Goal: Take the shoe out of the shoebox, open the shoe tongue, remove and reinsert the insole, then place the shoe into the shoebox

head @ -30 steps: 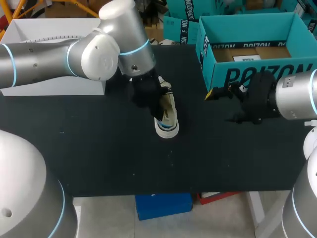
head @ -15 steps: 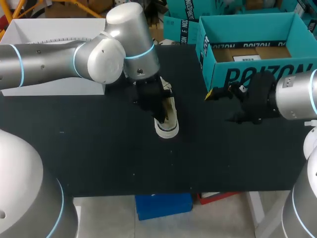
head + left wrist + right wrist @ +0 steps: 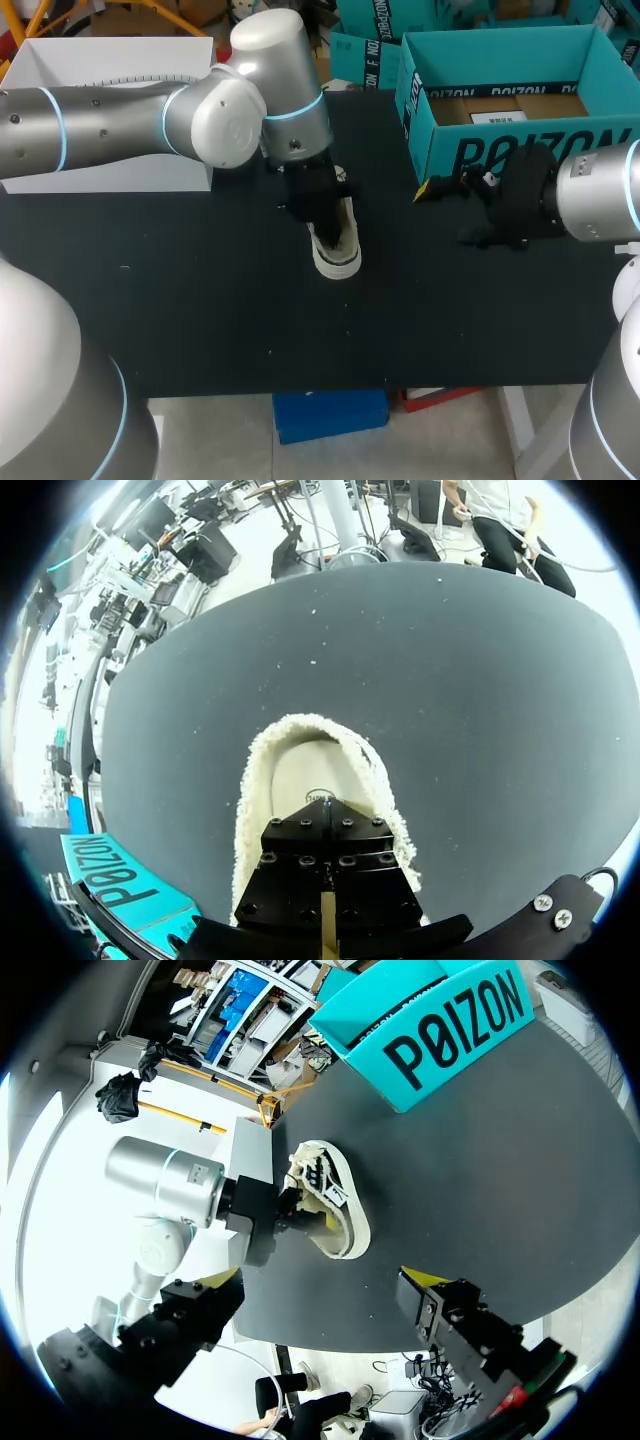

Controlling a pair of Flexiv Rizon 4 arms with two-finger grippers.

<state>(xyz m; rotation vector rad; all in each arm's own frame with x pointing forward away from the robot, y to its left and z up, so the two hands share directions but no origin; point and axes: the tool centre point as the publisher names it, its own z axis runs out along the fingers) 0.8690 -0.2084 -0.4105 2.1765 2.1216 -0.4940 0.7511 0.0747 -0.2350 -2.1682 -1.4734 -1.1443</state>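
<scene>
Standing upright mid-way across black table (image 3: 200, 300): shoe (image 3: 338, 258), fleece-lined, insole (image 3: 315, 780) visible inside. Left gripper (image 3: 325, 232) lowered into shoe opening, fingers pressed together; anything pinched not discernible. Right gripper (image 3: 445, 215) near shoebox (image 3: 520, 155) front wall, fingers spread, empty. Shoebox apart from shoe.

Left arm (image 3: 120, 120) was silver-grey: rounded tube links, bulbous joints, thin light-blue rings, small dark dots along link. Right arm (image 3: 600, 205) had same silver shell, blue ring, black wrist, cables. Left gripper (image 3: 325, 925) was black block with rows of screw heads; 2 silver screws on curved bracket. Right gripper (image 3: 318, 1277) had 2 black fingers, yellow tips.
</scene>
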